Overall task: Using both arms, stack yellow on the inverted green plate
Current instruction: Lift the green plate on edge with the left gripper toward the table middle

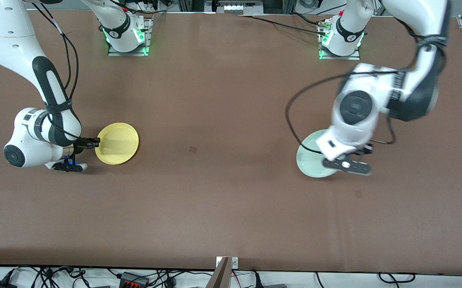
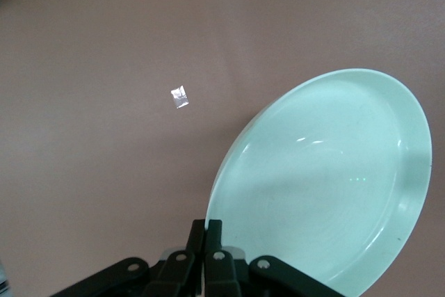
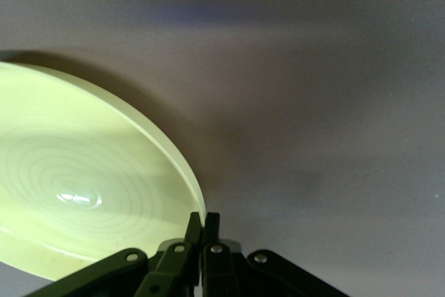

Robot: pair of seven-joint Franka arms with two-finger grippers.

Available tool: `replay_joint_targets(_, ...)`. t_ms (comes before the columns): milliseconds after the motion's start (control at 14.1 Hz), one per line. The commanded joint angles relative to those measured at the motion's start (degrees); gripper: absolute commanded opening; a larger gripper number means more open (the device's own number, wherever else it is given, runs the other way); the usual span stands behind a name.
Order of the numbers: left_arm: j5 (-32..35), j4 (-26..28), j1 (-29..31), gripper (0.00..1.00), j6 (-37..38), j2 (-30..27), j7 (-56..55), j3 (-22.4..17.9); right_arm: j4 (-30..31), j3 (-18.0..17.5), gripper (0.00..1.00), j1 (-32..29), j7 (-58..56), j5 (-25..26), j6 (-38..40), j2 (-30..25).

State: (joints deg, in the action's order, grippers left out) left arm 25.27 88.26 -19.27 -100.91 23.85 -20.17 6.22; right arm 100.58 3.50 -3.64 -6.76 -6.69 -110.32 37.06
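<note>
The yellow plate (image 1: 117,143) lies toward the right arm's end of the table. My right gripper (image 1: 94,141) is shut on its rim at the edge nearest that arm. In the right wrist view the fingers (image 3: 195,226) pinch the rim of the yellow plate (image 3: 76,186), and a shadow lies under that edge. The green plate (image 1: 313,158) is toward the left arm's end, hollow side up and tilted. My left gripper (image 1: 353,154) is over it and hides part of it. In the left wrist view the fingers (image 2: 214,231) pinch the green plate (image 2: 327,186) at its rim.
The brown table (image 1: 223,192) has a small square mark (image 1: 193,149) at its middle. Another mark (image 1: 358,194) lies nearer the front camera than the green plate and shows as a silver patch (image 2: 179,97). The arm bases (image 1: 127,36) stand along the top edge.
</note>
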Motion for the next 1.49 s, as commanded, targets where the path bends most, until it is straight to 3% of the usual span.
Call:
replay_joint_targets(0,6.7,-2.0,-5.5,0.01,3.3,1.8,-8.0,-1.0,-2.1,-0.3,0.0,-0.3,0.0,-0.1,4.7,-0.9)
replay_joint_targets(284,16.6,-2.1,-15.5,0.01,6.8,5.9,-13.9,-1.2,-10.0,-0.6,0.0,-0.4,-0.6,-1.7,14.5,-1.2)
replay_joint_targets(780,34.5,-2.0,-29.8,0.01,16.4,16.3,-36.6,-1.1,-15.1,-0.8,0.0,2.3,0.7,-6.6,15.0,-1.1)
replay_joint_targets(993,34.8,-2.0,-32.5,0.02,16.6,18.0,-44.0,-1.0,-15.2,-0.9,0.0,2.7,1.1,-7.7,16.6,-1.1)
replay_joint_targets(1205,34.8,-2.0,-34.3,0.03,16.1,22.5,-49.3,-1.0,-15.2,-0.8,0.0,2.6,1.8,-15.1,18.0,-0.8)
replay_joint_targets(1276,34.7,-2.1,-35.0,0.06,16.0,23.5,-51.4,-1.0,-15.2,-0.8,0.0,2.6,2.5,-15.7,18.0,-0.8)
replay_joint_targets(1347,34.5,-2.1,-35.1,0.23,16.0,23.6,-53.5,-0.9,-15.2,-0.8,0.0,2.7,2.5,-15.8,18.0,-0.8)
replay_joint_targets(1418,34.0,-2.1,-35.7,0.52,16.0,23.5,-54.4,-0.9,-15.2,-0.8,0.0,2.7,2.4,-15.5,18.0,-0.9)
